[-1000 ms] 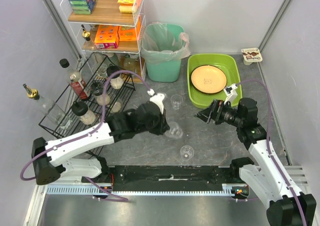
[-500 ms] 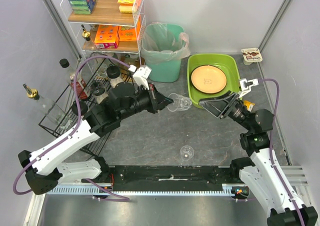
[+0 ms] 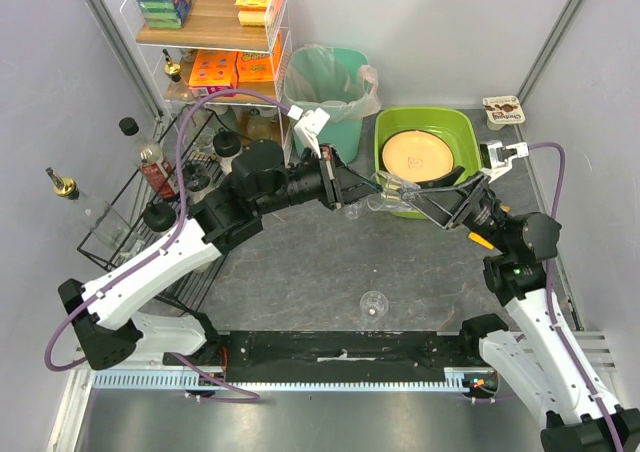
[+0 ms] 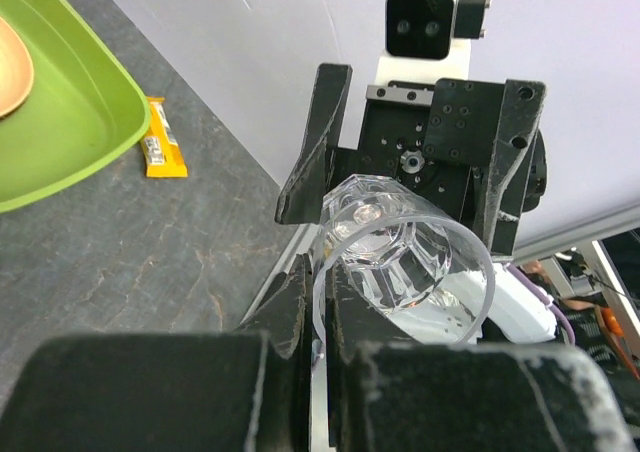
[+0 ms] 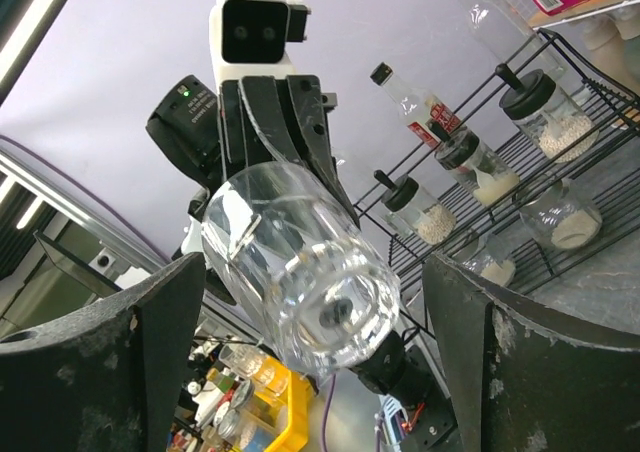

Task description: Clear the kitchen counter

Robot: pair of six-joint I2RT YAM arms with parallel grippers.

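Observation:
My left gripper is shut on the rim of a clear glass cup and holds it on its side in the air, above the kitchen counter by the green tub's front edge. In the left wrist view the cup points base-first at my right gripper. My right gripper is open, one finger on each side of the cup's base, with gaps showing on both sides. A second clear cup stands on the counter near the front.
A lime-green tub holds a tan plate. A green lined bin stands behind. A black wire rack with jars and bottles is at left, shelves behind it. An orange snack bar lies on the counter at right.
My left arm has lifted the cup off the counter and swung it up and right toward the tub. My right gripper has risen, turned to face it and now stands open around the cup's base.

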